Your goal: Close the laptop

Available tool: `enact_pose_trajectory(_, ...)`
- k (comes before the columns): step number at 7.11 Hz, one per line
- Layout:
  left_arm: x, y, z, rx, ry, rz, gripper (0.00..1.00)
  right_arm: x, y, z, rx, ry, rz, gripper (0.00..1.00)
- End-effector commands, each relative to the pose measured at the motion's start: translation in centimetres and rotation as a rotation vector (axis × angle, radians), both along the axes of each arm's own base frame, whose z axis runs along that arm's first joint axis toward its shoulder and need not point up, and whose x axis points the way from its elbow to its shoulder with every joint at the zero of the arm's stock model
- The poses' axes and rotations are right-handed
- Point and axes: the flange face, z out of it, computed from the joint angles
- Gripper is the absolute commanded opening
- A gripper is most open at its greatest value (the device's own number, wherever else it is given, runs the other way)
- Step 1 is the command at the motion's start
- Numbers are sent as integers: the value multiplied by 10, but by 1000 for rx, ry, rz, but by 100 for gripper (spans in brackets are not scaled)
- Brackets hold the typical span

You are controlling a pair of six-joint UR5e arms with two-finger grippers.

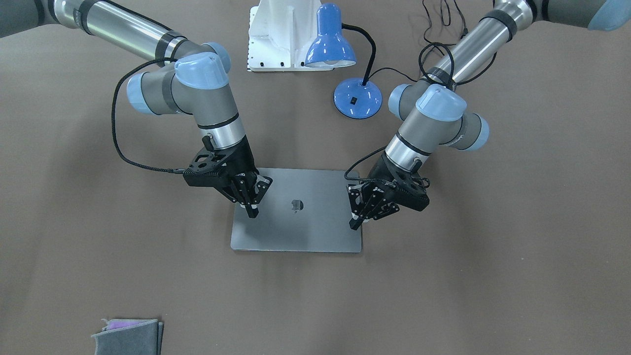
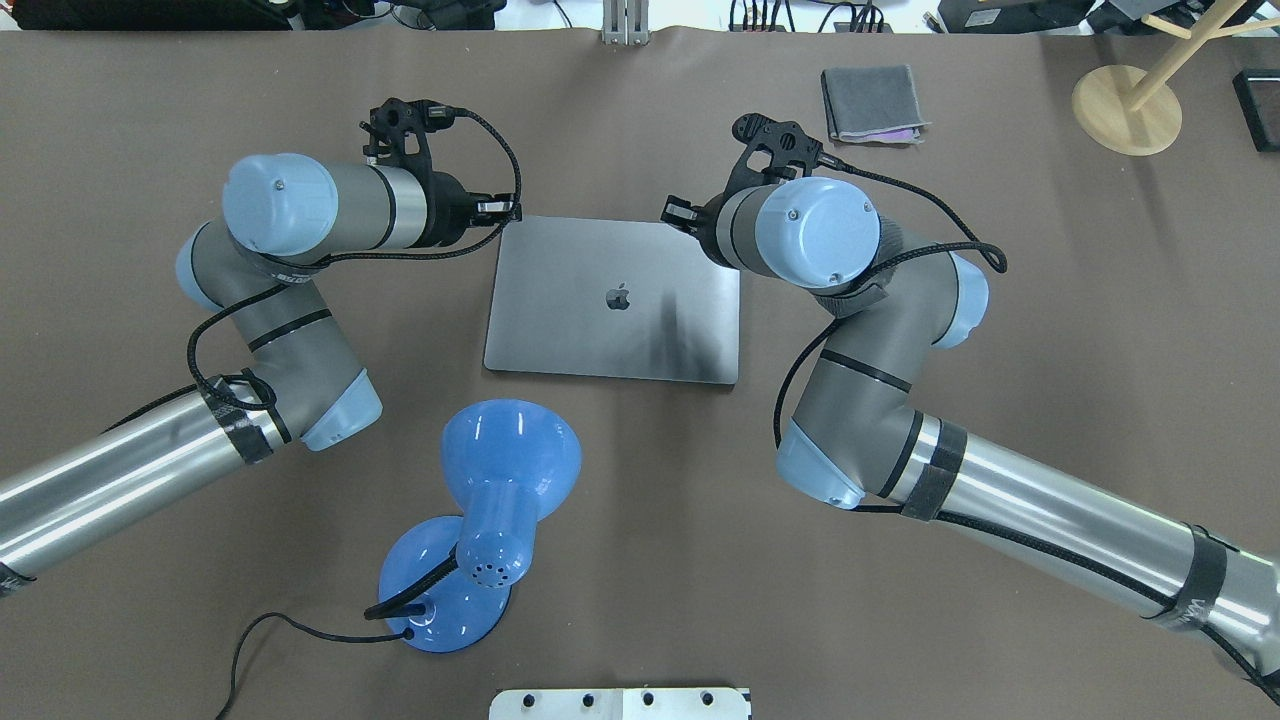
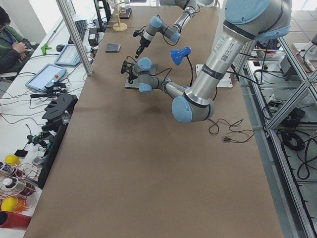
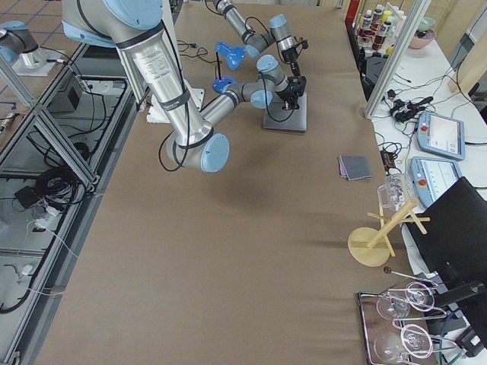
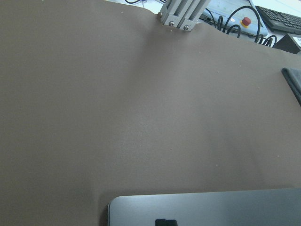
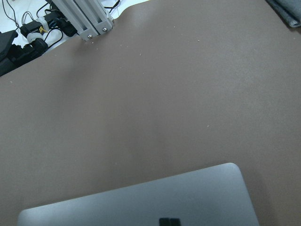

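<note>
The space-grey laptop (image 1: 296, 224) lies flat on the brown table with its lid down and the dark apple logo facing up; it also shows in the overhead view (image 2: 610, 320). My right gripper (image 1: 252, 212) is shut, its tips pointing down well above the lid near one far corner. My left gripper (image 1: 355, 223) is shut, its tips well above the lid's other side edge. Each wrist view shows a lid corner (image 5: 211, 209) (image 6: 141, 202) with the closed fingertips at the bottom edge. Keyboard and screen are hidden.
A blue desk lamp (image 2: 480, 520) with a black cord stands on the robot's side of the laptop. A folded grey cloth (image 2: 870, 103) lies at the far right. A wooden stand (image 2: 1125, 110) is at the far right corner. A white mount (image 1: 281, 39) sits by the robot base.
</note>
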Motion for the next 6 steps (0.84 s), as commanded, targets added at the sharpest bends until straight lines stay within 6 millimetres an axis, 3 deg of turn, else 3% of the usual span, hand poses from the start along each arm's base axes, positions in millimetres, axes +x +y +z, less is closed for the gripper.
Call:
enact_pose_trajectory(1,-16,6,-19,-31,25,89,50,31,-6,-11,-44,-65,-95,44)
enact_pose_trajectory(2,-27,11,-35,-40,24,109,98,51,-12,-9,-52,-72,-92,99)
enact_pose_trajectory(3,-57,16,-29,-77,-4,134,99,72,-1,-4,-61,-18,-119,100)
enact_pose_trajectory(4,-95,8,-43,-150,-32,176,99,100,12,-11,-54,51,-179,100)
enact_pose_trajectory(5,-135,6,-42,-192,-90,183,99,131,14,-7,-84,99,-203,100)
enact_pose_trajectory(6,-171,11,-40,-129,-220,238,99,164,20,9,-67,145,-281,100)
